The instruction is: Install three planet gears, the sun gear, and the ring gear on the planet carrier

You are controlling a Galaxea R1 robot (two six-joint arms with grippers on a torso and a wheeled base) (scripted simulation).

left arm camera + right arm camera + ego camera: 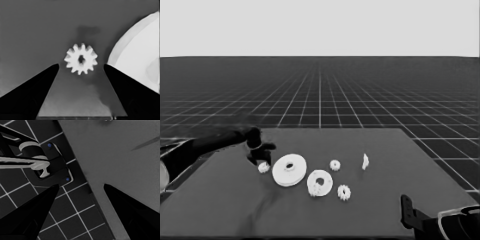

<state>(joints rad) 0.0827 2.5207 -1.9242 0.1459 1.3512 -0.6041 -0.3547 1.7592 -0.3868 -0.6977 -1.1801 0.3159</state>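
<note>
Fingers [37, 90] of the left gripper [81, 65] spread wide, straddling a gear [81, 62] without touching it.
That gear [264, 167] lies on the table [220, 200] just beside the larger round part [289, 170]; right gripper [81, 185], open, parked at the table's corner.

The left arm [205, 145] is black along most of its visible length, a slim rounded tube, with a pale grey curved shell at the picture's left edge. It ends in a dark, knobby wrist block and the left gripper [81, 65], whose two fingers [32, 92] are long black wedges, flat and smooth, each narrowing to a rounded point. I see no screws, cables or markings on them.

The right arm [455, 222] is black with a pale grey rim curving around its housing. An upright black finger stands at its front. The right gripper [81, 185] has the same two plain black pointed wedges.
</note>
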